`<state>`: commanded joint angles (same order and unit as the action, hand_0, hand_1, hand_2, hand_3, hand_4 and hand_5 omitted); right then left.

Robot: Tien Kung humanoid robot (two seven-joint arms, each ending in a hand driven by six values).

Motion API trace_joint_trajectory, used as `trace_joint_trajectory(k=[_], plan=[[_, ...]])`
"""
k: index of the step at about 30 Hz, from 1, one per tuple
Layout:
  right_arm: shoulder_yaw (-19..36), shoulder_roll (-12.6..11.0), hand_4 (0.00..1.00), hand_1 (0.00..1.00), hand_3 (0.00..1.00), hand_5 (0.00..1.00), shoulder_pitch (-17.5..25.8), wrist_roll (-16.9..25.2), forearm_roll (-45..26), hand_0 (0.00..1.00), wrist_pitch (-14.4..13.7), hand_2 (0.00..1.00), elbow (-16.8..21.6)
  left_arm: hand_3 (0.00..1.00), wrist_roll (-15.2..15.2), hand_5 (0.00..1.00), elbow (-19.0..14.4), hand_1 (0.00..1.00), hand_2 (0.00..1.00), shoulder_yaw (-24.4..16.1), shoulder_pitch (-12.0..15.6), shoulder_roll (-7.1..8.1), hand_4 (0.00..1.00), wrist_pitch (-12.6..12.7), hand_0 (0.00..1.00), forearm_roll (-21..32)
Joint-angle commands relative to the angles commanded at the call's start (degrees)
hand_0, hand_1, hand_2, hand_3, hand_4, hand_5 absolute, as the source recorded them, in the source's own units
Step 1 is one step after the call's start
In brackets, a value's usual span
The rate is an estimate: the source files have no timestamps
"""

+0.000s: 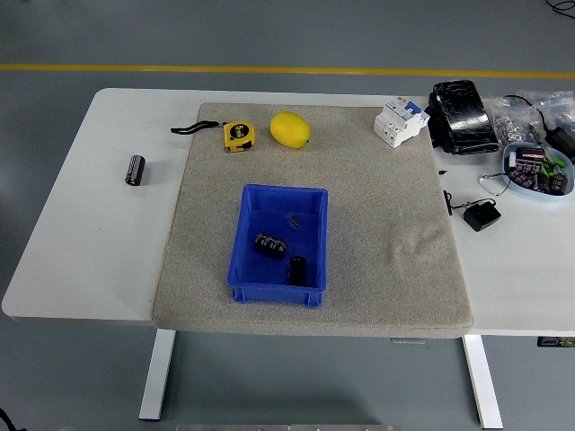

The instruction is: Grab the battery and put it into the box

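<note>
Plainly, battery inside blue box.

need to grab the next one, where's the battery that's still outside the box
In the head view the battery lies on the bare white table at the left, off the mat's left edge.

White table on white legs, standing on a grey floor. A beige felt mat covers its middle. Left of the mat, well apart, a dark cylindrical battery lies on bare tabletop. Right of the mat: a black wrapped pack near its far corner, a black adapter just beside its edge, and a shallow blue dish of small parts further right.
</note>
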<state>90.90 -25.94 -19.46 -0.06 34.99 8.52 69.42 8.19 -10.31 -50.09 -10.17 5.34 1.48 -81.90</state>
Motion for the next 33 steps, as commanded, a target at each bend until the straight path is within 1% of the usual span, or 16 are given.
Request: trace_joint_trajectory(k=[3,6,7,9,14,21,24,25,28,29,30,33], plan=[[0.64,1.24,0.998,0.885,0.930,0.998,1.96,-0.29,1.70,0.943,0.09,0.913,-0.25,0.710,-0.02,0.703,0.00,0.563,0.619,-0.05,0.00,-0.14,0.698,0.05,0.589,-0.07],[3.35,4.07,0.998,0.884,0.932,0.998,3.35,-0.17,4.42,0.936,0.16,0.906,-0.90,0.711,0.26,0.704,-0.01,0.566,0.628,-0.10,0.02,-0.23,0.694,-0.09,0.589,-0.66],[4.00,4.68,0.998,0.884,0.932,0.998,3.57,-0.04,5.45,0.936,0.18,0.906,-1.09,0.711,0.36,0.704,-0.04,0.566,0.628,-0.17,0.01,-0.23,0.694,-0.18,0.589,-0.89],[6.01,6.40,0.998,0.884,0.932,0.998,4.63,0.25,8.63,0.936,0.32,0.906,-1.51,0.711,0.44,0.704,-0.16,0.566,0.628,0.21,-0.11,-0.19,0.694,-0.46,0.589,-0.93],[7.63,8.30,0.998,0.878,0.929,0.998,7.26,0.26,10.99,0.933,0.55,0.906,-1.71,0.712,0.38,0.709,-0.18,0.568,0.629,0.12,0.02,-0.13,0.694,-0.51,0.589,-0.96],[7.87,9.95,0.998,0.877,0.938,0.998,9.68,0.16,12.36,0.932,0.68,0.904,-1.86,0.713,-0.16,0.709,-0.02,0.574,0.637,1.60,0.48,-0.02,0.693,-0.43,0.591,0.60],[7.71,9.99,0.998,0.876,0.936,0.998,10.04,-0.02,12.74,0.931,0.95,0.906,-1.61,0.715,-0.55,0.707,-0.02,0.580,0.651,3.63,0.48,-0.09,0.690,-0.27,0.603,2.56],[7.70,10.07,0.998,0.876,0.936,0.998,10.29,-0.03,12.94,0.931,1.12,0.906,-1.32,0.715,-0.76,0.707,-0.01,0.580,0.651,5.03,0.44,-0.12,0.690,-0.21,0.603,3.81],[7.41,10.14,0.998,0.876,0.936,0.998,10.60,-0.25,13.21,0.931,1.29,0.906,-1.13,0.715,-0.71,0.707,0.00,0.580,0.651,5.92,0.36,-0.26,0.690,-0.32,0.603,4.04],[7.17,10.06,0.998,0.876,0.935,0.998,10.64,-0.36,13.35,0.930,1.40,0.906,-1.10,0.716,-0.50,0.700,0.00,0.596,0.676,6.12,0.32,-0.36,0.688,-0.45,0.616,4.02],[7.03,10.00,0.998,0.876,0.935,0.998,10.67,-0.42,13.41,0.930,1.46,0.906,-1.07,0.716,-0.40,0.700,0.00,0.596,0.676,6.24,0.32,-0.42,0.688,-0.52,0.616,4.07],[6.60,10.02,0.998,0.876,0.935,0.998,10.76,-0.66,13.52,0.930,1.37,0.906,-0.89,0.716,-0.37,0.700,0.00,0.596,0.676,7.50,0.58,-0.61,0.688,-0.75,0.616,5.37]])
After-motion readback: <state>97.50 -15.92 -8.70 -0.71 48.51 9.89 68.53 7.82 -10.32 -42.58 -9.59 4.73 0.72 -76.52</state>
